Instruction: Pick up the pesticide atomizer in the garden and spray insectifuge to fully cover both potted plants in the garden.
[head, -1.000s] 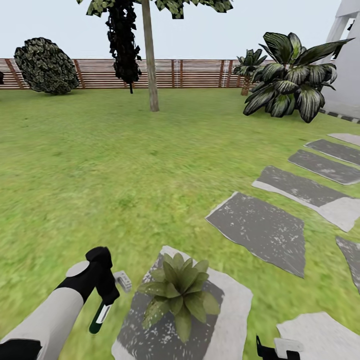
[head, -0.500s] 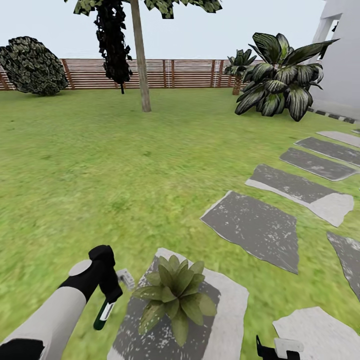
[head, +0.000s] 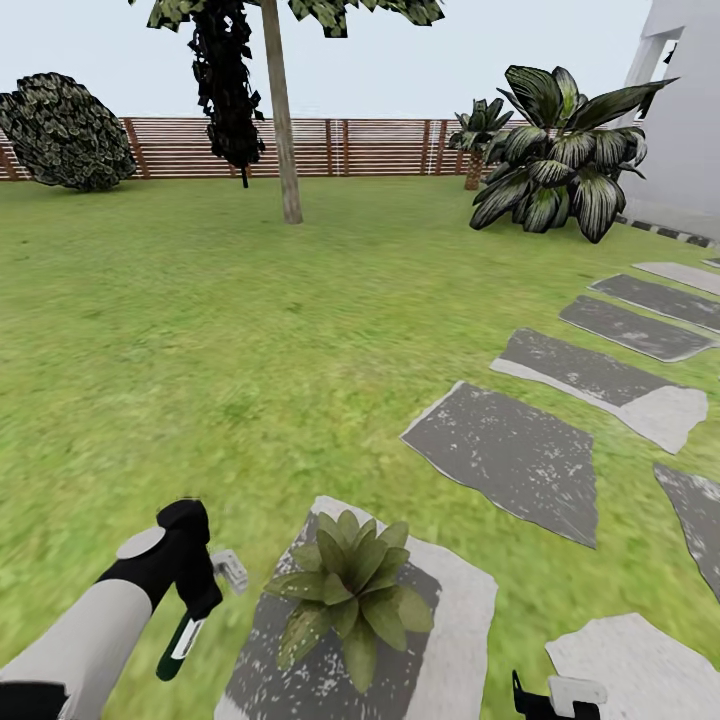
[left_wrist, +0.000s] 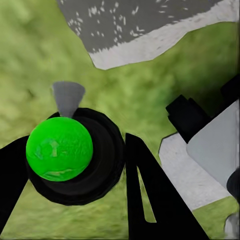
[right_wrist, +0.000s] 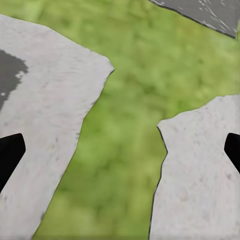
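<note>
Pesticide atomizer: in hand, low in the head view at about 7 o'clock, whitish gripper piece pointing toward 3 o'clock at the plant. In the left wrist view we see its green end ringed by the dark body, clamped between the black fingers. Left pincer is closed on the bottle.

Potted plant: just beside the gripper, at 6 o'clock in the head view, standing on a grey stepping stone. Leaves look green; we make out white specks on the lower-left ones, so we judge some insectifuge has landed, though the render is coarse.

Right pincer: at the bottom edge, about 5 o'clock. In the right wrist view its dark fingertips sit at opposite edges, spread wide, nothing between them but lawn and stone.

Beyond: lawn, more stones running toward 3 o'clock, tree trunk at 11 o'clock, slat fence at 12, striped-leaf palm at 1.

Progress, our judgement: pickup done; spraying of this plant begun, the second plant left.
</note>
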